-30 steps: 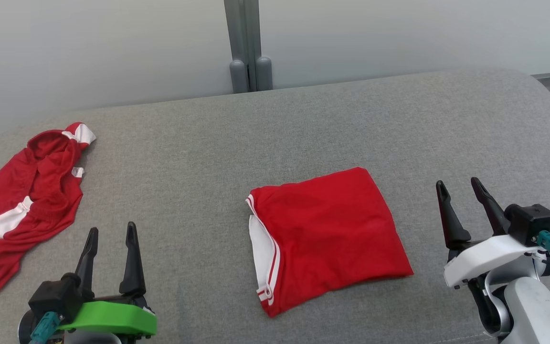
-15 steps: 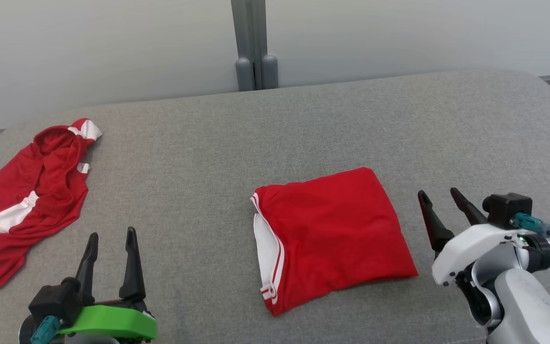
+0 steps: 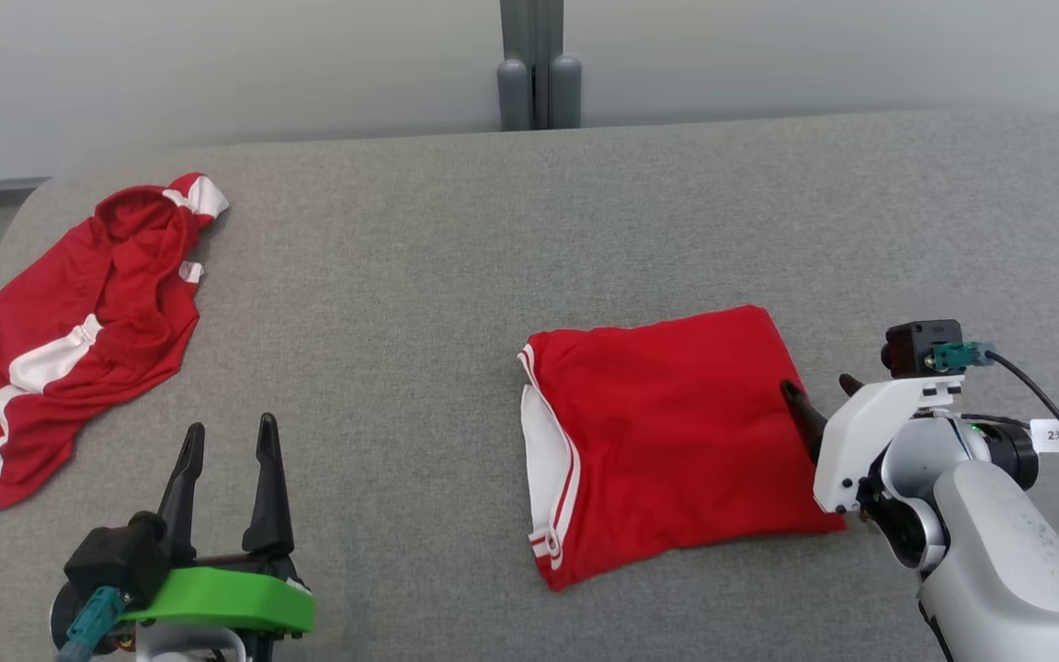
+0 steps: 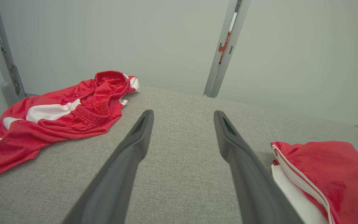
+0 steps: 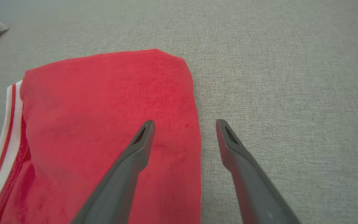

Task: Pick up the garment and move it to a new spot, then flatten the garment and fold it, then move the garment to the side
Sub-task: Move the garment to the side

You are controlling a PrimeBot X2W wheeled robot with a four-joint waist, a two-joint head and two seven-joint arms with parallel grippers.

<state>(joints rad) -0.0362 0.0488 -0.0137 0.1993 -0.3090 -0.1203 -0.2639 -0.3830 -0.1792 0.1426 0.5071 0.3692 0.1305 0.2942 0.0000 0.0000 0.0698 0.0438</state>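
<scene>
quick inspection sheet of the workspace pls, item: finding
surface: grey padded surface, flat, no stains seen
job's things: folded red garment, right of centre, white-striped edge facing left
clutter: crumpled red-and-white garment at far left
tools: left tool open, over bare surface; right tool open, straddling the folded garment's right edge, contact cannot be told
cables: black cable with white tag loops off right wrist, apart from the cloth
surroundings: pale wall and grey post behind
</scene>
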